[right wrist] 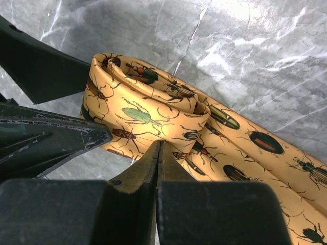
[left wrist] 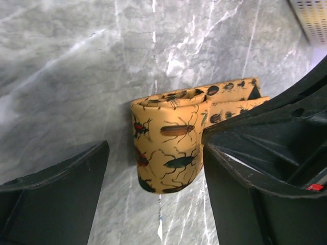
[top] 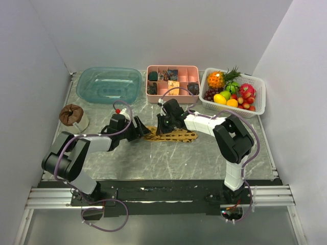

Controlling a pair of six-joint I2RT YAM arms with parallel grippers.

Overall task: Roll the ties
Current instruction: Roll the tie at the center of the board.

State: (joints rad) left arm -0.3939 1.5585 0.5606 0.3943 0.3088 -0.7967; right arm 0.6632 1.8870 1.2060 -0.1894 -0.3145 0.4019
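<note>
The left gripper (left wrist: 153, 153) stands wide open, one dark finger on each side of the rolled end of the tie (left wrist: 171, 148). In its wrist view the right-hand finger (left wrist: 255, 194) lies against the roll, while the other stands apart from it with bare table (top: 153, 163) between. The right gripper (right wrist: 158, 147) is closed, its fingers pressed together with only a thin line between them. Its tips meet the lower edge of the roll, and whether any cloth is pinched there cannot be told.

The tie is golden-yellow cloth printed with beetles and other insects in brown, green and red. One end is wound into a loose roll of a few turns. The rest lies flat on the grey marbled table and runs off to the right in the top view. The roll sits near the middle of the table, between the two grippers, which come at it from opposite sides.

Along the back of the table stand three things:
- On the left, a clear blue-green tub (top: 109, 84).
- In the middle, a pink compartment tray (top: 172, 67) with small dark bundles in it.
- On the right, a white basket (top: 259, 98) filled with fruit.

Near the left edge a brown lump (top: 70, 113) rests on a pale dish.
</note>
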